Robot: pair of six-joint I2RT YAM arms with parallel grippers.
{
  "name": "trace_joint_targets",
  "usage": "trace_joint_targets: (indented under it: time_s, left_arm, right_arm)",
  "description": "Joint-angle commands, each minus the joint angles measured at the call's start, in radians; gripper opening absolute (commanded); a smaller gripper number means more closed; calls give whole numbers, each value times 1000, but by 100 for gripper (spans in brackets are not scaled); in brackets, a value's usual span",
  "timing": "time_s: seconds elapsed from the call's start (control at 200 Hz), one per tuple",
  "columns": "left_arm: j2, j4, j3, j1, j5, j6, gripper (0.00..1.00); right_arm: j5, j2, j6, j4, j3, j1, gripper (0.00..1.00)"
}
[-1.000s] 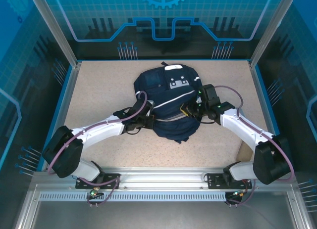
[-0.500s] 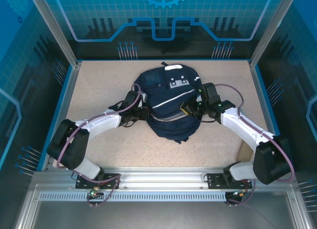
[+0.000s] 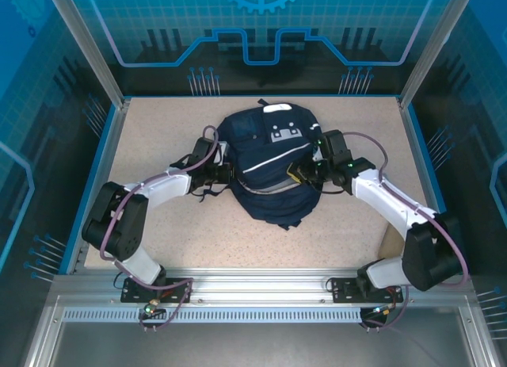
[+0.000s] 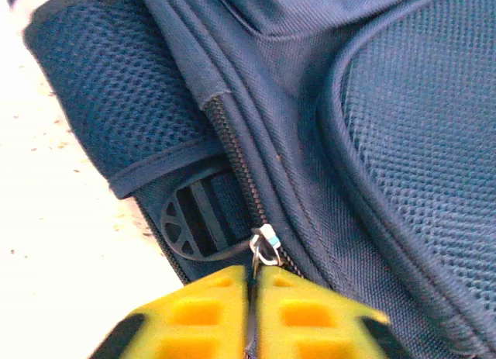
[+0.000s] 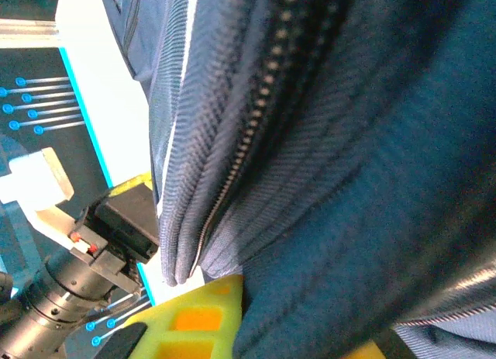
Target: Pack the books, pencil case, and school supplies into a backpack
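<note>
The backpack point(image 3: 269, 165) takes up the middle of the table point(image 3: 158, 137), towards the far side. Both its flanks are blocked. The left gripper point(image 3: 225, 172) sits against one, fingers pinched on the zip pull point(image 4: 263, 245), with a buckle point(image 4: 194, 223) just beside. The right gripper point(image 3: 301, 174) is clamped on the backpack's fabric at the other. The arms bow outward, and their elbows crowd the near corners. Bare table lies open in front of the backpack between the arms, and at both far corners, where frame posts point(image 3: 89, 50) stand. A tan shape point(image 3: 388, 244) at the right edge may be a box.
</note>
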Motion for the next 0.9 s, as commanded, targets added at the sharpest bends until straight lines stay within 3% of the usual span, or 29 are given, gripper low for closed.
trace_joint_targets:
  time_s: [0.0,0.08,0.15,0.24,0.32,0.44,0.635,0.895]
  left_arm:
    - [-64,-18,-28,57,-50,-25,31]
    - [-132,-8,-66,76,-32,-38,55]
    - [-193,2,-105,87,-29,-47,73]
    - [-246,-35,-109,104,-5,-55,84]
    - [-289,-85,-96,111,-17,-64,89]
    - [-354,-163,-67,123,-63,-79,95]
    - [-435,-304,-6,153,-131,-103,99]
    - [-480,-369,37,173,-127,-101,99]
  right_arm:
    - [-95,84,-71,14,82,23,0]
    - [-134,159,-101,7,155,54,0]
    - [-152,214,-141,-26,231,85,10]
    - [-141,249,-185,-72,294,121,26]
    - [-120,257,-213,-113,316,138,47]
    - [-62,225,-262,-192,301,134,69]
    - [179,69,-388,-374,216,88,80]
    - [533,-57,-447,-549,95,-130,86]
